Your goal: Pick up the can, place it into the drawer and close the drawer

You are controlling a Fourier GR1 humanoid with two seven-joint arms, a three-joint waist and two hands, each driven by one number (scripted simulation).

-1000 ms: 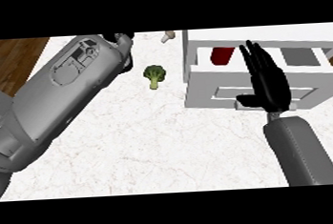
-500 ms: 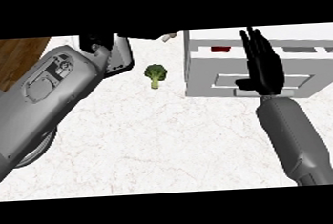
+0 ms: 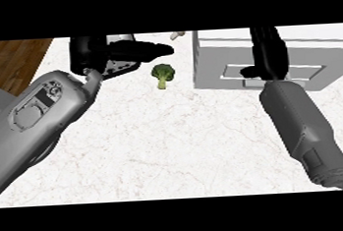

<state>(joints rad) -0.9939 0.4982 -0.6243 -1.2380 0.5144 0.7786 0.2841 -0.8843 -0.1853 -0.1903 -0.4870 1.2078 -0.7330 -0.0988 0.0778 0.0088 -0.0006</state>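
While both grey forearms crossed the marbled tabletop (image 3: 168,142), the right hand (image 3: 267,53) lay flat, fingers straight, against the white drawer (image 3: 223,68) front, which looked pushed in. The can was not visible. Further left, a broccoli floret (image 3: 162,74) lay alone, and the left hand (image 3: 116,54) hovered beyond it, fingers relaxed, holding nothing.
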